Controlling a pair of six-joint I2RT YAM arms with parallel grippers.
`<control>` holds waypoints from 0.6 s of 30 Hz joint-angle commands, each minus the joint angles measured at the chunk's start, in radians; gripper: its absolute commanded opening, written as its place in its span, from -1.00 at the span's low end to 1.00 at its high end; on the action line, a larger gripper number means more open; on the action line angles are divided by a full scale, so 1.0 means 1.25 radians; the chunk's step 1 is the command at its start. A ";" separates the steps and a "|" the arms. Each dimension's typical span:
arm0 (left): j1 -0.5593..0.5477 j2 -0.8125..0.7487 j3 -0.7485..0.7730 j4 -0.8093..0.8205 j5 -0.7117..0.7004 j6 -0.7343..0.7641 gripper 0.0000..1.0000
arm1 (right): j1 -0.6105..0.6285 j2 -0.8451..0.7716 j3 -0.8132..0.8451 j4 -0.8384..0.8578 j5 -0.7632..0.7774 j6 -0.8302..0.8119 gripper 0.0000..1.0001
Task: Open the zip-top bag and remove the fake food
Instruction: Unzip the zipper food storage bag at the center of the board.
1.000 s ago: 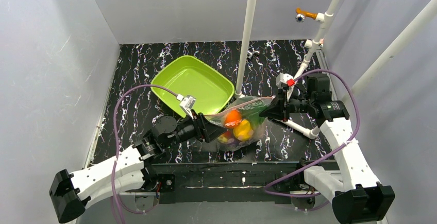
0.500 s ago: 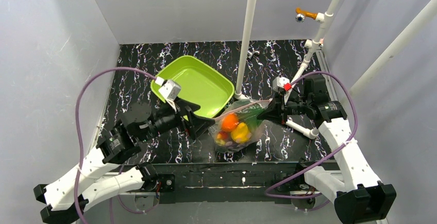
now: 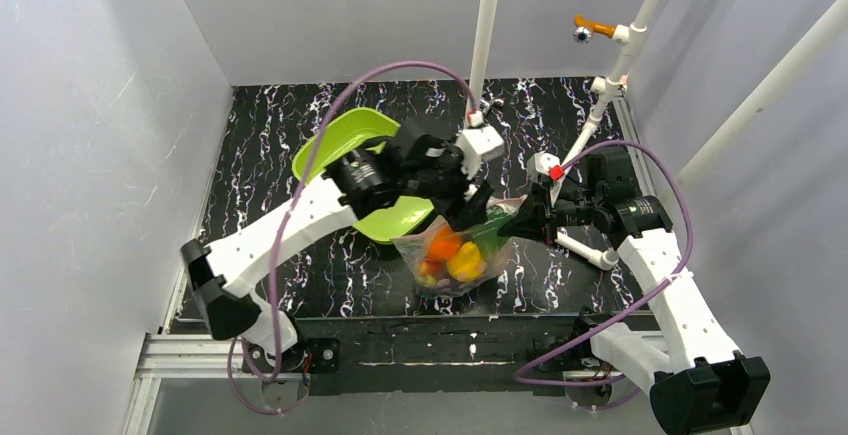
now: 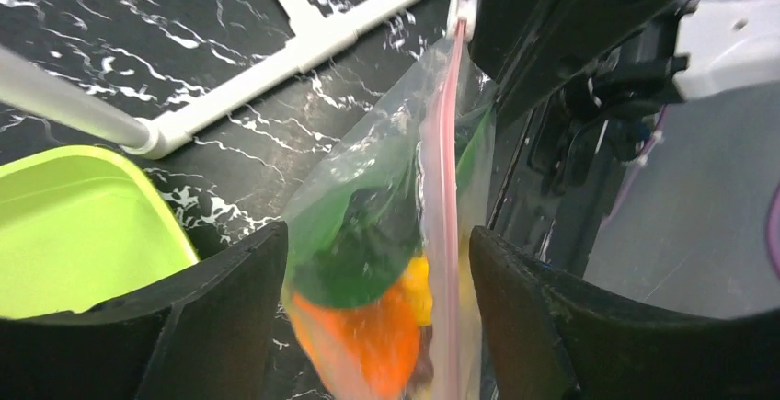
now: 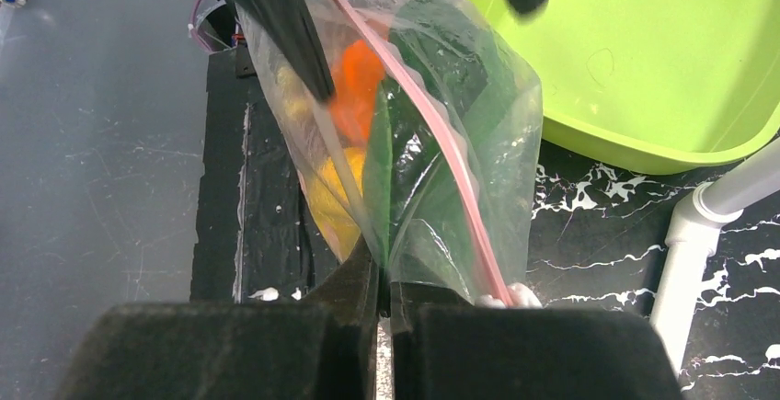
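Now your left gripper (image 4: 377, 271) has swung across to frame centre, jaws spread either side of the zip-top bag (image 3: 455, 255) and its zip strip (image 4: 443, 188). Your right gripper (image 5: 382, 276) pinches the bag's end in its jaws, and the fake food (image 3: 447, 247) sits inside, so pulling it open looks next.

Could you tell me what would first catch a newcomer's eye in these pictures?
A clear bag of bright fake food stands out mid-table, pinched at one end by the right fingers. The open left fingers straddle its pink zip from above, with a lime tray just behind.
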 commanded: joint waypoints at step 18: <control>-0.027 -0.177 -0.246 0.247 -0.033 -0.063 -1.00 | -0.010 -0.016 0.051 -0.050 -0.065 -0.022 0.76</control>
